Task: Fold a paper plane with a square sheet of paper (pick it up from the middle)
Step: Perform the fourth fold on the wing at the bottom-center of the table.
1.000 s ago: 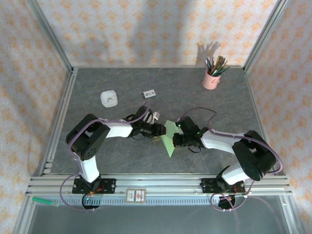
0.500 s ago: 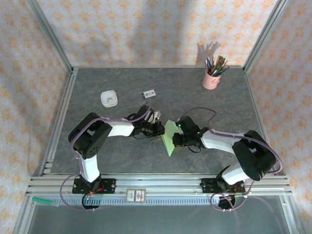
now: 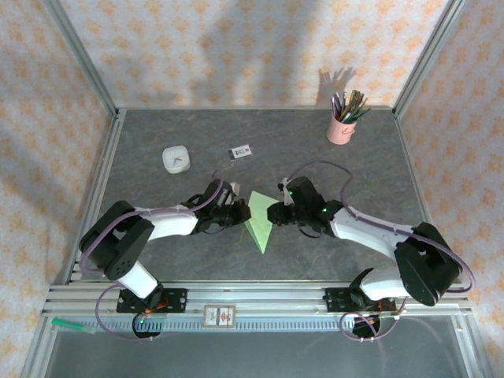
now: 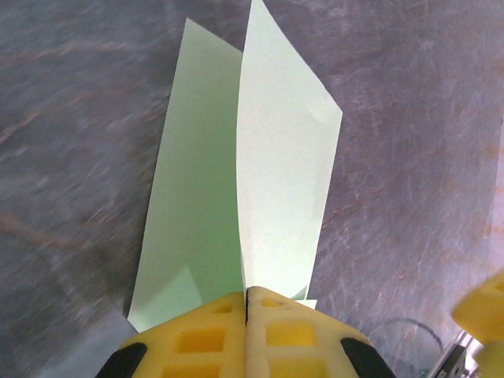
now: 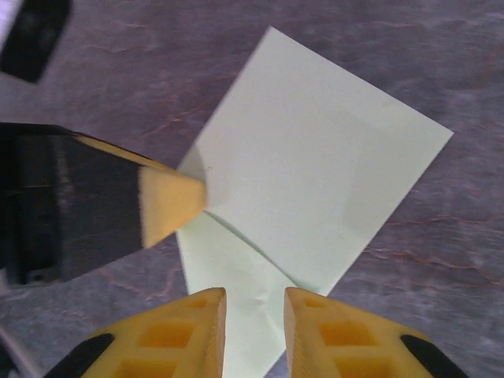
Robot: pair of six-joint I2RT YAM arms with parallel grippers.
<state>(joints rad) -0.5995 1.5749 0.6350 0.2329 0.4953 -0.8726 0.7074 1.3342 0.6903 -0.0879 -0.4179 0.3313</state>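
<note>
At the middle of the table (image 3: 370,181), toward its near edge, the left gripper (image 4: 246,303) has its jaws pressed flat together on the rim of the square sheet of paper (image 4: 279,157), which lies between the two arms. In the left wrist view the sheet is doubled over: one pale green leaf rises from the pinch and the other lies lower beside it, so the two layers are parted, not flat on each other. It looks very light and limp. A single leaf will likely sag or curl if held by a corner, it will take an unwanted crease from any hard nip, and it may skate on the smooth stone-patterned top when pushed. The safer hold is probably close to the fold line, where two layers together are stiffer, with both leaves caught in one pinch and the free corners left alone. To the right, the right gripper (image 5: 254,309) hangs over the sheet's right side with its jaws apart, paper showing in the gap between them, clamping nothing.
</note>
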